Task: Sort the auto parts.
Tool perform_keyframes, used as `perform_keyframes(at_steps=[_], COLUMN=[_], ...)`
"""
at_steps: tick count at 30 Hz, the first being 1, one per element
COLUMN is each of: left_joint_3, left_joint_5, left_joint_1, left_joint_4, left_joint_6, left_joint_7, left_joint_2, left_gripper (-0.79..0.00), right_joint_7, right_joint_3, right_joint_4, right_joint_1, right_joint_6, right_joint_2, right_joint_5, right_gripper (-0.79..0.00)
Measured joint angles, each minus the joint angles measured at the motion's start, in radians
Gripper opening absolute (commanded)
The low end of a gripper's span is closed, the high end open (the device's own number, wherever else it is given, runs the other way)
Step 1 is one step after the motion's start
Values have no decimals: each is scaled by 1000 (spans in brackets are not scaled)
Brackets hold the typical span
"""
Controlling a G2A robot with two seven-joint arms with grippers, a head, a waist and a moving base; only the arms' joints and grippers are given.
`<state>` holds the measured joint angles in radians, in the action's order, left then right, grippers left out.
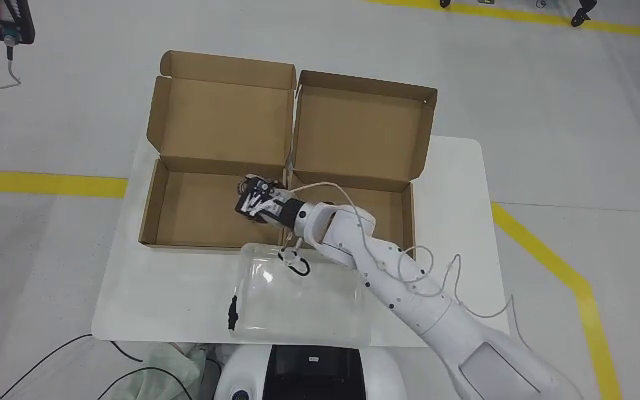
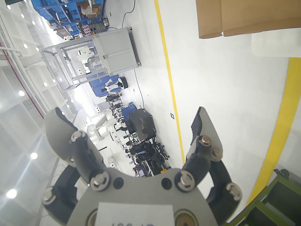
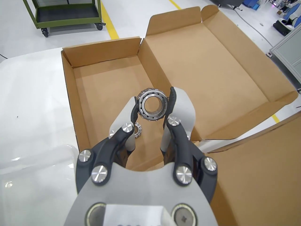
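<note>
Lying at the near edge of the smooth white table (image 1: 150, 290), a clear plastic tray (image 1: 335, 305) with rounded corners sits just in front of two open boxes of plain brown corrugated cardboard. Over the far right part of the left box (image 3: 101, 55) hangs the right gripper (image 3: 152, 104). Its ribbed black pads (image 3: 172, 99) are drawn partway in and clamped on the outer sides of a bearing (image 3: 152, 116), a shiny steel ring with rollers around its band and a round hole through the middle, held clear of the box floor. Below it, on that floor, lies a smaller bearing (image 3: 138, 129). The right box (image 1: 395, 205) stands just beside the left one, and both lids (image 1: 225, 105) lie open toward the far side. The left gripper (image 2: 128, 114) points out over a pale floor (image 2: 223, 83), fingers wide apart, holding nothing.
</note>
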<state>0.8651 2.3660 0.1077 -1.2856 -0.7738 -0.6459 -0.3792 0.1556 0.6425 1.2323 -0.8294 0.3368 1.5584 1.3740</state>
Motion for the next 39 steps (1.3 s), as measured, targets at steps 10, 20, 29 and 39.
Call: perform_keyframes(at_steps=[10,20,29,39], left_joint_3=[0,0,0,0], left_joint_5=[0,0,0,0], left_joint_1=[0,0,0,0], left_joint_4=[0,0,0,0], left_joint_6=[0,0,0,0], left_joint_7=[0,0,0,0], left_joint_2=[0,0,0,0], left_gripper=[0,0,0,0], right_joint_7=[34,88,89,91], right_joint_3=[-58,-106,-111,-91], right_joint_4=[-164,-299,-365,-356], right_joint_1=[62,112,139,140], right_joint_6=[14,0,-4,-5], right_joint_2=[54,114,147,154], right_joint_5=[-42,-77,-90,-74], right_gripper=[-785,-785,-634,-545])
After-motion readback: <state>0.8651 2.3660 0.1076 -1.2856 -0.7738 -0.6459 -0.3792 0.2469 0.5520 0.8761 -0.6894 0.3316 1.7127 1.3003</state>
